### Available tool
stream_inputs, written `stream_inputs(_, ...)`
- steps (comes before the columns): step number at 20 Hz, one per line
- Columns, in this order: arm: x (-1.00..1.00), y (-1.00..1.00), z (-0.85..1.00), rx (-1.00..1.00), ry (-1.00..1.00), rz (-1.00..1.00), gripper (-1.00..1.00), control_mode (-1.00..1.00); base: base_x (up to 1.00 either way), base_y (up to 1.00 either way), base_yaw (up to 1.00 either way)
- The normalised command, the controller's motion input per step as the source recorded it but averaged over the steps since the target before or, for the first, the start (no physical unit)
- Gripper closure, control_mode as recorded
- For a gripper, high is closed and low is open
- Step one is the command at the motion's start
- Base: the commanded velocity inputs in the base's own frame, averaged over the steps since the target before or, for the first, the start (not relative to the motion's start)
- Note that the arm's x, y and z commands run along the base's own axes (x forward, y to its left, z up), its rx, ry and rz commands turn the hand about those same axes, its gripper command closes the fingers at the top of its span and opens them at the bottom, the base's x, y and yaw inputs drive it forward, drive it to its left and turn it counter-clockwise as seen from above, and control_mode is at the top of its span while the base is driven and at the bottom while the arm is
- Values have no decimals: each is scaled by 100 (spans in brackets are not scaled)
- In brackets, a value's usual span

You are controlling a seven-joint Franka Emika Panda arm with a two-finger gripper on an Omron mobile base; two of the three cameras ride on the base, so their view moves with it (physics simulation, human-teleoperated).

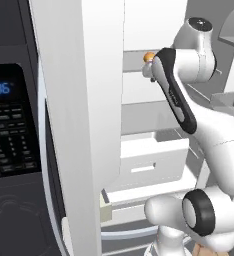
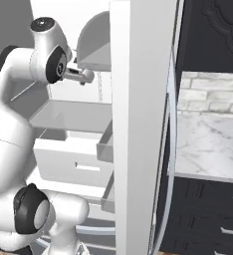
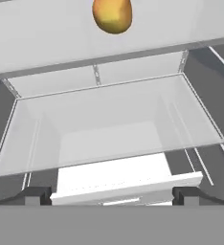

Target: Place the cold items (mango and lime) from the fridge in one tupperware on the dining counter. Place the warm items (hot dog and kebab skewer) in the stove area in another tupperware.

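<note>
We find the arm (image 1: pixel 181 100) reaching into the open fridge, with the fridge door (image 1: pixel 79 125) standing edge-on in front of both base cameras. In the hand view the mango (image 3: pixel 113 15) lies on an upper white shelf (image 3: pixel 47 43) near the top edge, its top cut off by the frame. Its long axis runs roughly up and down in that view, the rounded lower end facing the camera side; since the view rolls with the hand, we cannot tell how that axis lies in the room. In the left base view a small orange part of the mango (image 1: pixel 148 57) shows just beside the arm's dark link, at shelf height. The gripper (image 3: pixel 113 195) has its 2 finger tips (image 3: pixel 36 196) set wide apart at the bottom corners of the hand view, with nothing between them; we record it as spread and holding nothing. Below the mango's shelf sit a glass shelf (image 3: pixel 109 124) and a white drawer (image 3: pixel 126 184). The mango is well apart from the finger tips. A microwave panel (image 1: pixel 9 125) shows left of the door, and a marble counter (image 2: pixel 208 144) to its right.
</note>
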Motion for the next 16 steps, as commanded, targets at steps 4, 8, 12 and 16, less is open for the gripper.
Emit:
stream_inputs(4,71,-17,2,0,-2,0,-100,-100,0,0,0)
stream_inputs(8,53,-10,-25,-3,-43,0,-100,-100,0,0,0)
stream_inputs(12,31,0,-42,-18,-83,0,-100,-100,0,0,0)
stream_inputs(16,35,0,-47,-28,-39,0,-100,-100,0,0,0)
